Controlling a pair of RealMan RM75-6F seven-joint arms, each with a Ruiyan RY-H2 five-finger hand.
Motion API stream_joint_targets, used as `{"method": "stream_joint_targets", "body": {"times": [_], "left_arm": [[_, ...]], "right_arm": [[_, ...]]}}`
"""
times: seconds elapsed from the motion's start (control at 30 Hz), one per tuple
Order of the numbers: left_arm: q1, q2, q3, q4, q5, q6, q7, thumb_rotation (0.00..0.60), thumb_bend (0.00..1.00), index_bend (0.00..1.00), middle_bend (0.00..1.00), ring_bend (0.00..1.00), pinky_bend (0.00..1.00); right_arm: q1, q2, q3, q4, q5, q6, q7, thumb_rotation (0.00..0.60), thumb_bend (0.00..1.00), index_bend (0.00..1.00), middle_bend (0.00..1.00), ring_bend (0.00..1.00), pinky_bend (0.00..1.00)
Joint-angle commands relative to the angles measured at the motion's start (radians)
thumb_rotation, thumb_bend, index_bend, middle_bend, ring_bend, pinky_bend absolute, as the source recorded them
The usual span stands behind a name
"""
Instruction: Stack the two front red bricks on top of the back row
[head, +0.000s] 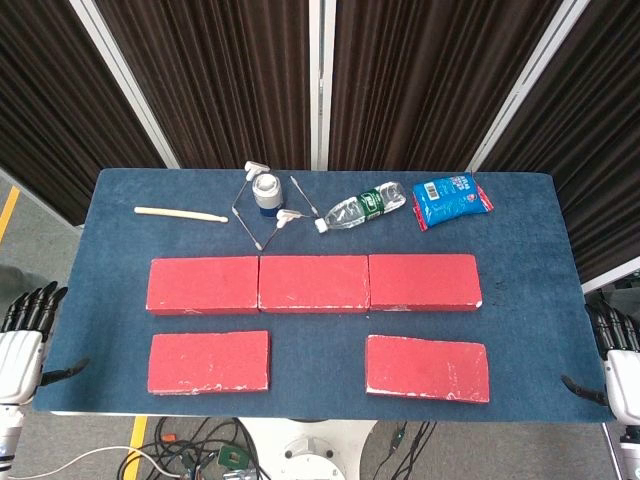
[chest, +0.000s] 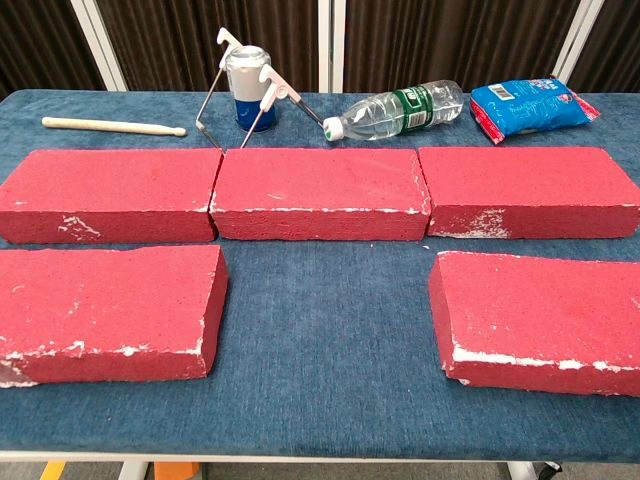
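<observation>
1. Both views are bright and evenly lit, with light that seems to come from above.
2. Shadows are soft and short; the red bricks (chest: 315, 190) throw thin dark edges on the worktop (chest: 330, 350).
3. The plastic bottle (head: 362, 207) shows small glare.
4. The chest view stretches the near bricks toward its corners; focus is sharp.
</observation>
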Motion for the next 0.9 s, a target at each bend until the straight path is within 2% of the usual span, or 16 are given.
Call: {"method": "stream_joint_targets", "body": {"times": [0.03, 0.43, 0.73, 0.9], "left_arm": [[0.000, 0.000, 0.000, 0.000, 0.000, -0.001, -0.002, 0.600, 0.00, 0.01, 0.00, 0.00, 0.00], [-0.003, 0.010, 0.012, -0.026, 0.025, -0.004, -0.022, 0.600, 0.00, 0.01, 0.00, 0.00, 0.00], [-0.020, 0.062, 0.057, -0.135, 0.100, -0.040, -0.043, 0.600, 0.00, 0.01, 0.00, 0.00, 0.00], [-0.054, 0.085, 0.079, -0.192, 0.149, -0.096, -0.026, 0.600, 0.00, 0.01, 0.00, 0.00, 0.00]], "right_arm": [[0.001, 0.000, 0.001, 0.000, 0.000, 0.000, 0.000, 0.600, 0.00, 0.00, 0.00, 0.00, 0.00], [-0.001, 0.007, 0.008, -0.002, 0.009, 0.006, 0.008, 0.600, 0.00, 0.00, 0.00, 0.00, 0.00], [-0.004, 0.020, 0.010, -0.005, 0.005, 0.016, 0.013, 0.600, 0.00, 0.00, 0.00, 0.00, 0.00], [-0.005, 0.027, 0.015, -0.001, 0.009, 0.021, 0.018, 0.600, 0.00, 0.00, 0.00, 0.00, 0.00]]}}
